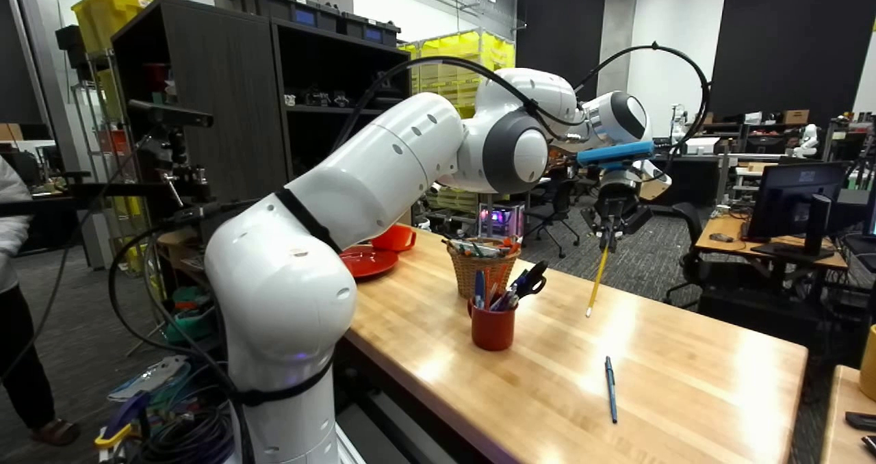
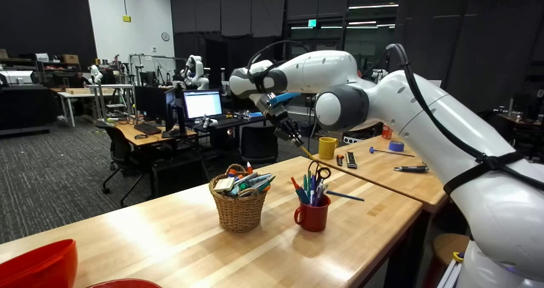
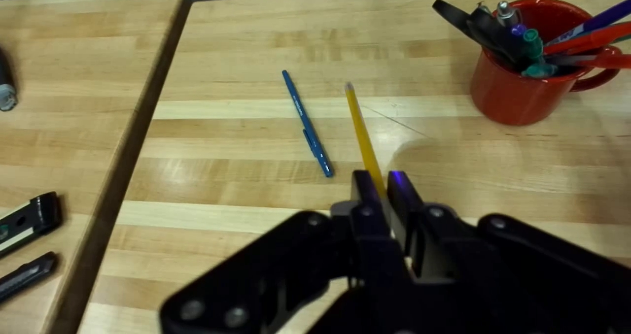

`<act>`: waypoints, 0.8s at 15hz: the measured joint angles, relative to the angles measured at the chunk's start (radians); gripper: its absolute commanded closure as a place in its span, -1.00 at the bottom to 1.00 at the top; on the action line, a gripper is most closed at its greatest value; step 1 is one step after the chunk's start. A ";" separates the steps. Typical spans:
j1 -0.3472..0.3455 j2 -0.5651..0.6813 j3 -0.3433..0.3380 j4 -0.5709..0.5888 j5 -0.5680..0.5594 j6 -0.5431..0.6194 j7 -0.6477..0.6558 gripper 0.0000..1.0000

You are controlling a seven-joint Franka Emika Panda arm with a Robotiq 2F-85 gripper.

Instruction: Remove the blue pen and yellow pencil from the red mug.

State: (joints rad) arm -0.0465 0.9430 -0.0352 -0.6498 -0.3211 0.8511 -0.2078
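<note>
Red mug (image 2: 315,221): glossy cylinder with a loop handle, upright on a tabletop (image 2: 170,241) of pale, polished wood strips. It holds a tight bunch of pens and markers (image 2: 313,190) plus black-handled scissors (image 3: 493,33). Yellow pencil (image 3: 362,132): thin, straight, out of the mug and raised above the wood, gripped by the end effector (image 3: 378,179), whose dark pads stand narrow and pinch the shaft. Blue pen (image 3: 301,112): slim barrel with a side clip and pale lettering, lying flat near the mug, on the side away from the mug's handle. The pen's long axis runs roughly broadside to the mug rather than aiming at it. The pencil's long axis slants steeply downward in an exterior view (image 1: 598,279), pale tip lowest, apart from the mug. Wicker basket (image 2: 240,216), coarsely woven and heaped with writing tools (image 2: 257,180), stands near the mug on its handle side; a smooth red bowl (image 2: 40,262) and red plate (image 2: 123,284) sit well apart from the mug, past the basket, both cut off by the frame in the other exterior view. The pencil's upper end is hidden among the fingers. Shafts inside the mug overlap, their lower parts covered by its wall; a few run off the wrist view's edge.
</note>
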 measured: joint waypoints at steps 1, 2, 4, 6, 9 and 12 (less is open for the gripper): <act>0.000 0.004 0.000 0.006 0.000 -0.003 0.000 -0.02; 0.000 0.008 0.001 0.013 0.001 -0.004 0.000 -0.17; -0.001 0.014 0.003 0.026 0.004 -0.004 -0.001 -0.42; 0.001 0.015 0.005 0.041 0.004 -0.003 -0.010 -0.69; 0.007 -0.001 0.021 0.090 0.009 -0.003 -0.025 -0.99; 0.011 -0.053 0.053 0.154 0.042 -0.003 -0.038 -1.00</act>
State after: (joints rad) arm -0.0355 0.8898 0.0174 -0.4960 -0.2792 0.8482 -0.2454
